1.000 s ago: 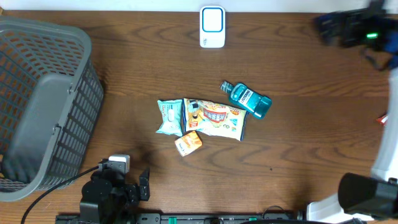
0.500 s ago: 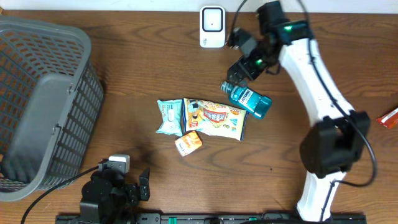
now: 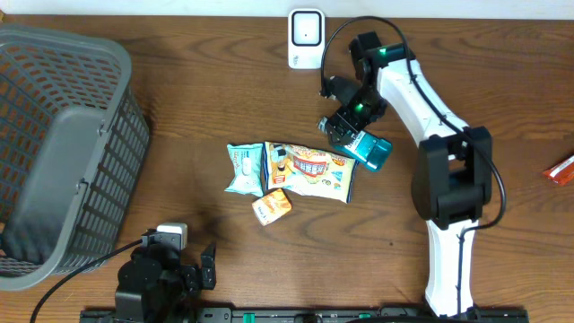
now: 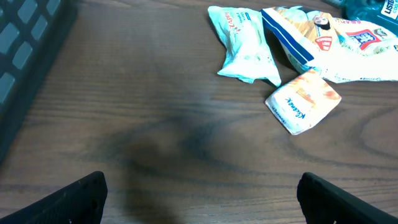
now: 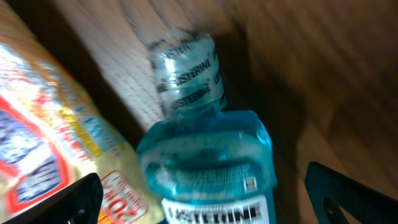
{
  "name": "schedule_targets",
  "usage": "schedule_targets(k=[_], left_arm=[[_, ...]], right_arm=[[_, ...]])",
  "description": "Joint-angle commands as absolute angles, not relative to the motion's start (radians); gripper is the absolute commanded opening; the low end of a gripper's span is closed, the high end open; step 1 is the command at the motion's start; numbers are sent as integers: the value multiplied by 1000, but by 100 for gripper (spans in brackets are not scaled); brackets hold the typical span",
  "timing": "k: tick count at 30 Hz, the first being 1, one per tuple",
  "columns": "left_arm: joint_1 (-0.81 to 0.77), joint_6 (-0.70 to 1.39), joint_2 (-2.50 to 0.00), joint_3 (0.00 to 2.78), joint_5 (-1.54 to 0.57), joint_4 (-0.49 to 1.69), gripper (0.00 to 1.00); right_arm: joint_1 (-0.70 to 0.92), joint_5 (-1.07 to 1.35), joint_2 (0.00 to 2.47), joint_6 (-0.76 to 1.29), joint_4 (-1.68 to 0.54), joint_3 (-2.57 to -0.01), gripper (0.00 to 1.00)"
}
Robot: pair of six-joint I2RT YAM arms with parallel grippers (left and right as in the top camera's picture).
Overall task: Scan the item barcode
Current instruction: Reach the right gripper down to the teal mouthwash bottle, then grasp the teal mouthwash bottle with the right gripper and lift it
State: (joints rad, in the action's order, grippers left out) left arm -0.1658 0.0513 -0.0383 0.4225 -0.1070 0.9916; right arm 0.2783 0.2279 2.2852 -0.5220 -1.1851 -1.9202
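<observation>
A teal mouthwash bottle [image 3: 366, 147] lies on the wooden table, its cap [image 5: 186, 68] pointing away from the label. My right gripper [image 3: 344, 113] hangs just over its cap end. In the right wrist view this gripper [image 5: 211, 205] is open, one finger on each side of the bottle [image 5: 205, 155], gripping nothing. Left of the bottle lie a chips bag [image 3: 309, 170], a pale teal wipes pack [image 3: 244, 168] and a small orange tissue pack [image 3: 272, 206]. The white barcode scanner [image 3: 306, 39] stands at the far edge. My left gripper [image 4: 208, 202] is open and empty at the near edge.
A big grey basket [image 3: 54, 152] fills the left side of the table. A red packet [image 3: 560, 169] lies at the right edge. The left arm's base and cable [image 3: 152, 274] sit at the front left.
The right arm has swung in from the far right corner and come down over the mouthwash bottle. The left arm and the items have not moved.
</observation>
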Motion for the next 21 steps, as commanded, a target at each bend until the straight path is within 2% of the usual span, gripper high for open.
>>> schedule_targets(k=[1, 7, 9, 13, 17, 21], left_arm=[[-169, 45, -37, 427, -120, 994, 98], [-169, 45, -37, 427, -120, 994, 98], [-169, 45, -37, 427, -120, 994, 98], [-169, 45, -37, 427, -120, 994, 98], [-169, 45, -37, 427, -120, 994, 98], [-169, 45, -37, 427, -120, 994, 98]], right_arm=[[291, 191, 2334, -540, -1184, -1916, 99], [307, 137, 2370, -540, -1163, -1916, 99], [312, 136, 2370, -524, -1134, -1916, 91], [328, 136, 2370, -521, -1093, -1916, 83], [344, 117, 2370, -521, -1087, -1916, 69], [361, 118, 2367, -489, -1088, -1925, 69]])
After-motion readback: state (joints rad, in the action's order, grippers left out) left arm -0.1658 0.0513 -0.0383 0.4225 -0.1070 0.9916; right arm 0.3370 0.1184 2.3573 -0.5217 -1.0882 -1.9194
